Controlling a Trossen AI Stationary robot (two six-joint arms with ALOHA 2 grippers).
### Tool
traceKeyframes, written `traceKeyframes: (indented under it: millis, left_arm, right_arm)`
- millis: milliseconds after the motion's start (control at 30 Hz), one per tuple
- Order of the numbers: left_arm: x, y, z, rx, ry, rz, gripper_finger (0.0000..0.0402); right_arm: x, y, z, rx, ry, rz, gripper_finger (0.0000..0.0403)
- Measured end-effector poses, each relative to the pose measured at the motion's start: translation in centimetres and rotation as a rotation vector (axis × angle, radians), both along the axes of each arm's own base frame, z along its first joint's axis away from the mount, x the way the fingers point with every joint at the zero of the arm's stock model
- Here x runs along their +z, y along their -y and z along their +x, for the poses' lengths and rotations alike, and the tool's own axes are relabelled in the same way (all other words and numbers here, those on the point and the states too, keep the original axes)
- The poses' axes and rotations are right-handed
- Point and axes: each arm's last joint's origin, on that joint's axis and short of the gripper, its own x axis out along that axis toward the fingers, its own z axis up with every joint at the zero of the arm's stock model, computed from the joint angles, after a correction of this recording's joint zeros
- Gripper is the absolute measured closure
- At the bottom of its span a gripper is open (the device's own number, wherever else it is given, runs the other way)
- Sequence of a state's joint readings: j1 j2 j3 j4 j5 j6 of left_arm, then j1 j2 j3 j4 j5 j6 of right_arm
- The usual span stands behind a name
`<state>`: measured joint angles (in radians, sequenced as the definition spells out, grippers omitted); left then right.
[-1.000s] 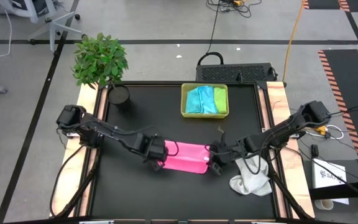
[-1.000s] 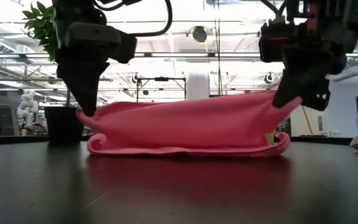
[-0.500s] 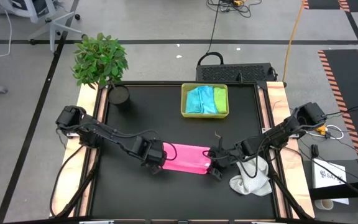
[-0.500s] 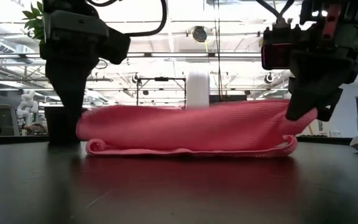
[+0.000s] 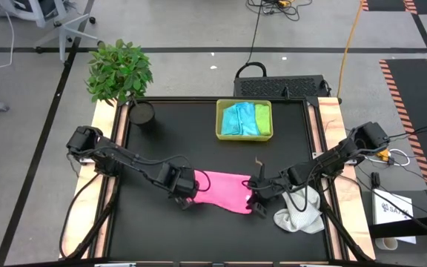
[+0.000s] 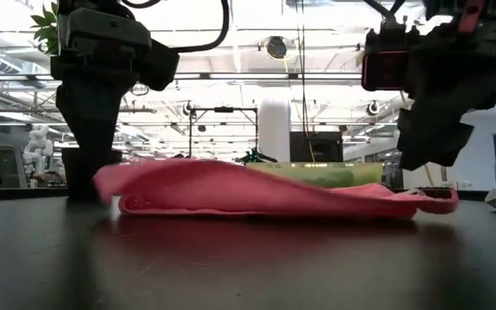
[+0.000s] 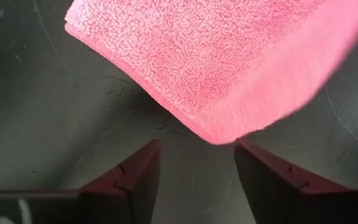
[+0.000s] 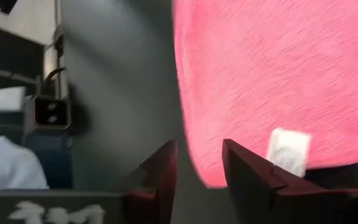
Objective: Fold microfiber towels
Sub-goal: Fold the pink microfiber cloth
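Left pincer [image 7: 196, 163] (parted), pink towel [image 7: 229, 59] just ahead

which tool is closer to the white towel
Right. The right tool sits at the pink towel's end just beside the white towel; the left tool is at the pink towel's far end.

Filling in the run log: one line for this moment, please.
pink microfiber towel: folded, top layer still dropping | left gripper: jaws open, at its left end | right gripper: jaws open, at its right end

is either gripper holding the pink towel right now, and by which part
Nothing is held. The left gripper stands open just off one end of the pink towel, and the right gripper stands open at the other end; the towel lies on the table.
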<state>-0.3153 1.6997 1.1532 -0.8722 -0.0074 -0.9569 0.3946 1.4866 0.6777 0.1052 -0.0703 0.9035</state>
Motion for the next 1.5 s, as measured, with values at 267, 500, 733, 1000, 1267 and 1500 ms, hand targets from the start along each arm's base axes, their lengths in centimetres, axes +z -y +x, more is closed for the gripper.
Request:
traceKeyframes:
  millis: [267,500,733,1000,1267,1500]
  left_arm:
    - [2.1,-0.1,1.5,0.023,0.124,0.101,0.0212]
    - [1.9,-1.0,3.3,0.049,0.299,0.130,0.0243]
    - [-0.4,-2.0,2.9,0.069,0.215,0.157,0.0273]
    - [-1.5,-3.1,2.2,0.125,0.169,0.228,0.0317]
    - [-3.6,-3.5,0.7,0.205,0.106,0.204,0.0336]
    - [-5.1,-3.7,0.1,0.238,0.125,0.181,0.0337]
  right_arm:
    - [0.0,1.3,0.5,-0.009,0.030,-0.063,0.0301]
    - [-0.1,2.8,0.9,-0.046,0.028,-0.087,0.0380]
    - [-0.1,3.8,1.2,-0.086,0.043,-0.151,0.0401]
    - [-1.3,5.3,0.6,-0.155,0.005,-0.201,0.0402]
    - [-3.1,7.4,-0.8,-0.213,-0.068,-0.231,0.0403]
    - [-3.4,9.2,-1.0,-0.212,-0.069,-0.291,0.0403]
